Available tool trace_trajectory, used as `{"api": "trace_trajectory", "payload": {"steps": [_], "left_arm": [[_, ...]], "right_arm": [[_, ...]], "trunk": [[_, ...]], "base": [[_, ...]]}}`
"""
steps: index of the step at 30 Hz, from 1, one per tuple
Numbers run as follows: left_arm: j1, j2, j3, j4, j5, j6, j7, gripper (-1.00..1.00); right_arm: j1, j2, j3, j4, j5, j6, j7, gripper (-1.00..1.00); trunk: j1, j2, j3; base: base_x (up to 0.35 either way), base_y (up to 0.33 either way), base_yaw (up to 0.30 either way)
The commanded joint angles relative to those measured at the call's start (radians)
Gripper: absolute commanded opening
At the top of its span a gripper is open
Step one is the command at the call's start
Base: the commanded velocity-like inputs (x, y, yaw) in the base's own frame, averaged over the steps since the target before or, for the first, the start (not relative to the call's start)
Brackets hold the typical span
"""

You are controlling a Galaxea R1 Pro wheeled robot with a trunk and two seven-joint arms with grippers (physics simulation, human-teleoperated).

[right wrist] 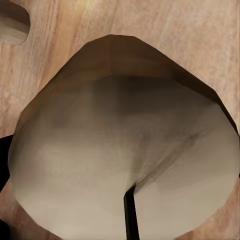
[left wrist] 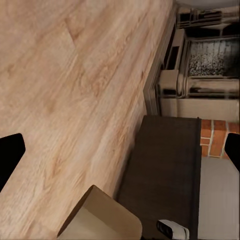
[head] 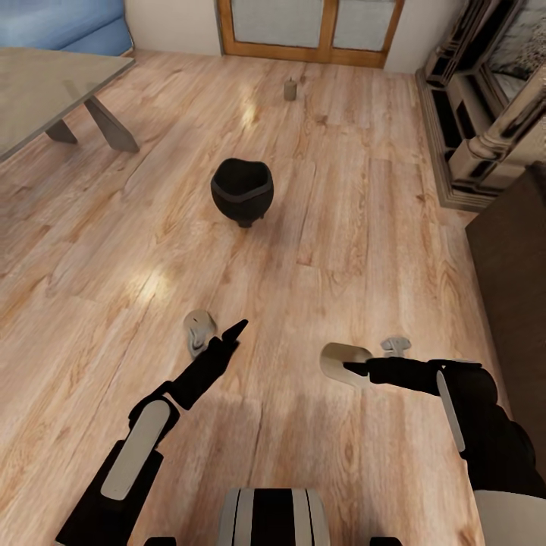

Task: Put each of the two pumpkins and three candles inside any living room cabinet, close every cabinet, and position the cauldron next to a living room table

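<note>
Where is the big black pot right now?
In the head view the cauldron stands on the wooden floor, near the middle, ahead of both arms, with the glass-topped table off to its left.

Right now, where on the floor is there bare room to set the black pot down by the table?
Bare boards lie between the cauldron and the table leg. It is crowded near the robot: one candle by the left end effector, another candle at the right end effector.
</note>
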Motion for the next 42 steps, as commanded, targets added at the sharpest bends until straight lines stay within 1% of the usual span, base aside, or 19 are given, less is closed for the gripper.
{"api": "trace_trajectory", "payload": {"steps": [1,3,9,11,14,21,33,36,38,39,40,41,42], "left_arm": [[0.000,0.003,0.000,0.000,0.017,0.000,0.000,1.00],[0.000,0.018,-0.001,0.001,0.031,0.000,0.000,1.00],[0.000,0.021,-0.002,0.003,0.033,-0.001,0.000,1.00],[0.000,0.021,-0.002,0.002,0.033,0.000,0.000,1.00],[0.000,0.012,-0.003,-0.002,0.033,0.002,0.000,1.00],[0.000,-0.002,-0.011,-0.001,0.033,0.010,0.002,1.00],[0.000,-0.012,-0.012,-0.002,0.032,0.011,0.003,1.00],[0.000,0.002,-0.002,-0.005,0.028,0.011,0.005,1.00],[0.000,0.019,0.014,-0.005,0.027,0.011,0.006,1.00],[0.000,0.032,0.033,-0.006,0.027,0.011,0.006,1.00],[0.000,0.039,0.047,-0.006,0.027,0.012,0.006,1.00],[0.000,0.063,0.080,-0.007,0.028,0.013,0.007,1.00],[0.000,0.072,0.087,-0.007,0.027,0.013,0.008,1.00]], "right_arm": [[0.000,0.000,-0.001,0.000,-0.002,0.000,0.001,-1.00],[0.000,0.000,-0.003,0.000,-0.003,0.001,0.001,-1.00],[0.000,0.000,-0.005,0.001,-0.005,0.000,0.002,-1.00],[0.000,0.000,-0.016,0.001,-0.005,0.000,0.002,-1.00],[0.000,0.000,-0.022,0.001,-0.005,0.000,0.002,-1.00],[0.000,0.000,-0.023,0.001,-0.005,0.000,0.000,-1.00],[0.000,0.000,-0.025,0.003,-0.005,0.000,0.000,-1.00],[0.000,0.001,-0.023,0.005,-0.004,-0.002,-0.001,-1.00],[0.000,0.001,-0.023,0.007,-0.002,-0.016,-0.002,-1.00],[0.000,0.001,-0.023,0.008,0.000,-0.029,-0.003,-1.00],[0.000,0.002,-0.023,0.008,0.001,-0.036,-0.003,-1.00],[0.000,0.003,-0.023,0.009,0.002,-0.043,-0.004,-1.00],[0.000,0.003,-0.023,0.009,0.003,-0.045,-0.003,-1.00]], "trunk": [[0.000,0.000,0.004],[-0.001,0.001,0.012],[-0.004,0.002,0.035],[-0.005,0.003,0.043],[-0.006,0.003,0.054],[-0.009,0.005,0.081],[-0.015,0.008,0.128],[-0.016,0.008,0.139],[-0.017,0.009,0.147],[-0.017,0.009,0.151],[-0.018,0.009,0.155],[-0.018,0.010,0.159],[-0.019,0.010,0.163]], "base": [[0.000,0.000,0.000],[0.000,0.000,0.000],[0.000,0.000,0.000],[0.000,0.000,0.000],[0.000,0.000,0.000],[0.000,0.000,0.000],[0.000,0.000,0.000],[0.000,0.000,0.000],[0.000,0.000,0.000],[0.000,0.000,0.000],[0.000,0.000,0.000],[0.000,0.000,0.000],[0.000,0.000,0.000]]}}
